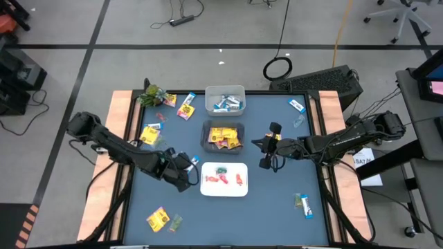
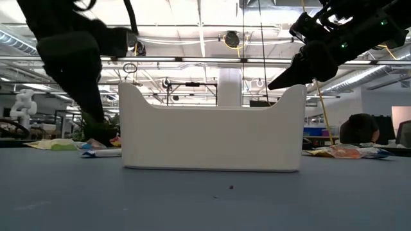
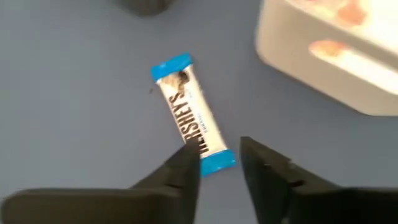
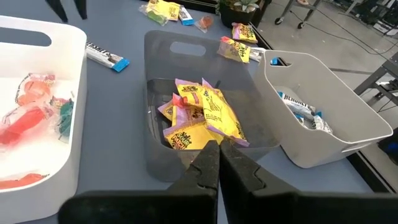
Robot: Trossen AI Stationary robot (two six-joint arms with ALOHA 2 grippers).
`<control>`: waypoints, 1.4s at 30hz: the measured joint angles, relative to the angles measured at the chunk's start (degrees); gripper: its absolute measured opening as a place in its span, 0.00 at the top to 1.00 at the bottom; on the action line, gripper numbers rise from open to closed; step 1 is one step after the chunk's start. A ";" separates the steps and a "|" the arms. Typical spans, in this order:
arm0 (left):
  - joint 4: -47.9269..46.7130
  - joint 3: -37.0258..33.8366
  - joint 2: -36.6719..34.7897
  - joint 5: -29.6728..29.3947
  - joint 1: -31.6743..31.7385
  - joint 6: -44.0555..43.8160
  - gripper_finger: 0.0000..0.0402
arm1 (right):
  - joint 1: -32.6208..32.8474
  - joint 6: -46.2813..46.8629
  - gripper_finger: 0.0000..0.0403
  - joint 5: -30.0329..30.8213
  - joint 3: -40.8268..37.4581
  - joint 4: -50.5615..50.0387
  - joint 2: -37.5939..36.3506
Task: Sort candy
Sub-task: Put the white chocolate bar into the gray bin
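Hovering: left gripper apart over blue-and-white bar | right gripper seemingly together

Three containers stand mid-table. The white rectangular plastic tray sits at 6 o'clock of the dark grey plastic bin, and the pale grey plastic bin sits at 12 o'clock of that bin. Red and green small wrapped sweets lie in the tray, yellow square packets in the dark bin, blue-and-white narrow bars in the pale bin. One blue-and-white wrapped bar lies on the blue table top at 9 o'clock of the tray. The green leafy plant-like object lies at the table's 11 o'clock corner.
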 joint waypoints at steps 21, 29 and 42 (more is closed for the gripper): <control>2.36 0.17 12.57 4.67 8.23 0.71 0.36 | -0.02 0.05 1.00 -0.02 0.00 -0.35 0.00; 3.26 0.13 12.61 6.97 8.01 6.83 0.68 | -0.02 0.22 1.00 -0.04 0.00 -0.46 0.02; -1.74 -0.30 3.53 4.64 7.73 8.92 0.99 | -0.01 0.22 1.00 -0.02 0.00 -0.46 0.00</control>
